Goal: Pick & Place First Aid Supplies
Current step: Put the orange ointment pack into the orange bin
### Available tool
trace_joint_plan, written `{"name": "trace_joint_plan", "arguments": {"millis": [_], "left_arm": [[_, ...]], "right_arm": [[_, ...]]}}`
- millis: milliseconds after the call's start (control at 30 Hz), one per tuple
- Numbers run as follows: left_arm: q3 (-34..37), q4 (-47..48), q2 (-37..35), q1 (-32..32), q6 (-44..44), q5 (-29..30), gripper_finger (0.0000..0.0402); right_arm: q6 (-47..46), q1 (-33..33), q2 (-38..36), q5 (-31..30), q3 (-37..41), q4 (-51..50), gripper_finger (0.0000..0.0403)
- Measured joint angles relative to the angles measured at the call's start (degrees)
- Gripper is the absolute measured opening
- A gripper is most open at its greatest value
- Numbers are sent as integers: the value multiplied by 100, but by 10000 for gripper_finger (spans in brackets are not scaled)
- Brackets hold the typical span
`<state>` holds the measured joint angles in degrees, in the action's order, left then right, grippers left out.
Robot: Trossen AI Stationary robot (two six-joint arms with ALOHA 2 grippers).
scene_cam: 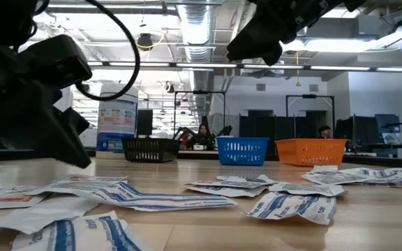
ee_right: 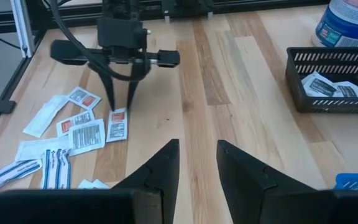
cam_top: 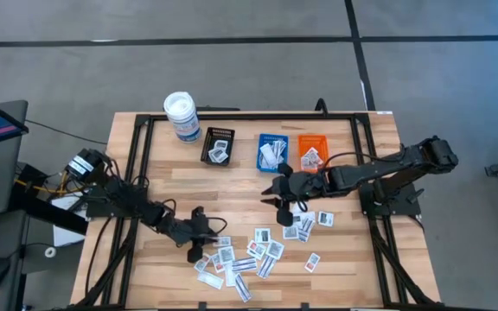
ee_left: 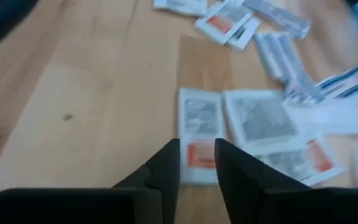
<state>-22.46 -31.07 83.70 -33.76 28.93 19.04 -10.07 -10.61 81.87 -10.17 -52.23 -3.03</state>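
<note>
The left gripper (ee_right: 120, 106) is positioned low over the desk (cam_top: 171, 186), at the edge of the scattered first aid supplies (cam_top: 249, 257). Its fingers are parted by a narrow gap and are set astride one red-printed packet (ee_left: 199, 134), which lies flat on the wood; the packet is not clamped. This stance is judged to be an approach for a pinch on a single packet at the outer edge of the pile, where neighbouring packets interfere least.

The right gripper (cam_top: 277, 195) is held above the desk between the pile and the trays, with its fingers apart and nothing between them. It is kept clear of the left arm's working area.

The supplies are spread across the near half of the desk. A few packets already lie in the black tray (cam_top: 218, 147), the blue tray (cam_top: 272, 151) and the orange tray (cam_top: 313, 152) at the far side. A white canister (cam_top: 181, 116) stands beside the black tray.
</note>
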Motion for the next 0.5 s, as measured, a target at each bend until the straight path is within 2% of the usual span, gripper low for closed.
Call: {"name": "trace_joint_plan", "arguments": {"millis": [67, 367, 500], "left_arm": [[2, 18, 65, -38, -91, 202, 106], [-22, -157, 594, -44, -188, 334, 105], [-22, -104, 627, -38, -380, 348, 65]], "right_arm": [[-1, 0, 0, 2, 0, 0, 102], [1, 2, 0, -4, 0, -151, 102], [1, 2, 0, -14, 0, -146, 102]]}}
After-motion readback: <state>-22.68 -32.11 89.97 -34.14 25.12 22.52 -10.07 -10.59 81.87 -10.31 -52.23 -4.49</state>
